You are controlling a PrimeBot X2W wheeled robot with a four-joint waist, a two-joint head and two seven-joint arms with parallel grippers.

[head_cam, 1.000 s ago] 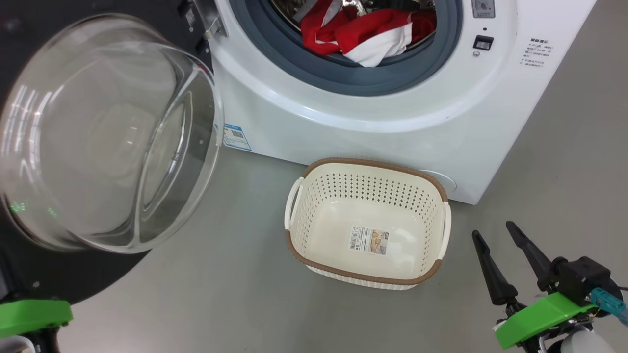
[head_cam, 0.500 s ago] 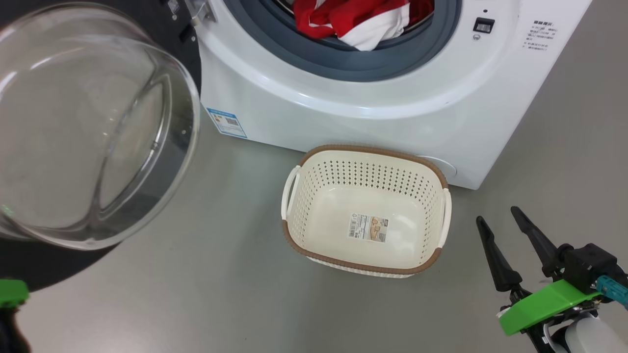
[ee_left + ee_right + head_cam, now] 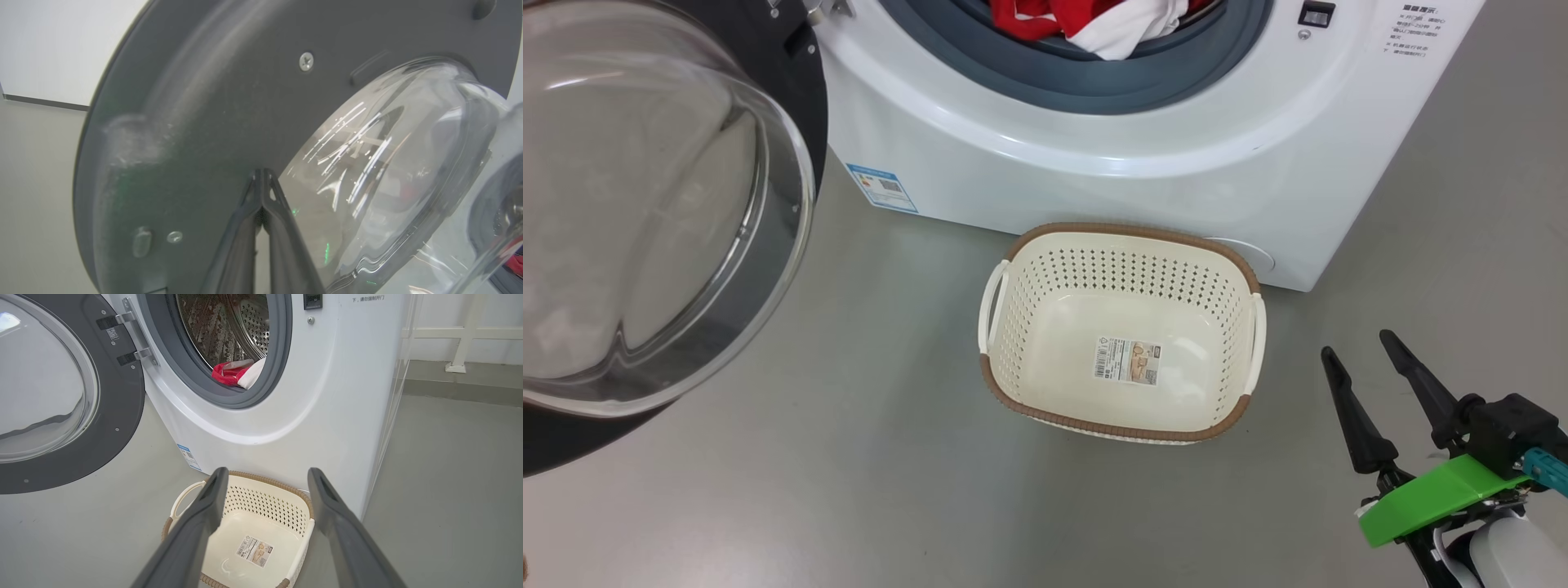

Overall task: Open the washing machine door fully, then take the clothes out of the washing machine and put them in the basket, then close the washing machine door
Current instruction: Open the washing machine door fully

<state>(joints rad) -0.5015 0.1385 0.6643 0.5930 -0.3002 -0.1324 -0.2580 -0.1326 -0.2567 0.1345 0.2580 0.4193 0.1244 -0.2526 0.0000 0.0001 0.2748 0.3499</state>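
Lengthwise, the basket (image 3: 1127,231) lies along the washing machine (image 3: 1094,188); left claw (image 3: 262,179) closed, right claw (image 3: 1356,343) spread.

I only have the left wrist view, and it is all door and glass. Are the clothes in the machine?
Observer: Yes, the clothes lie bunched at the bottom of the washing machine opening.
Operator: Where is the basket?
Observer: The basket sits right in front of the machine, below the opening, with no clothes in it.
Operator: And the right claw?
Observer: The right claw is open and holds nothing, off to the basket's right.
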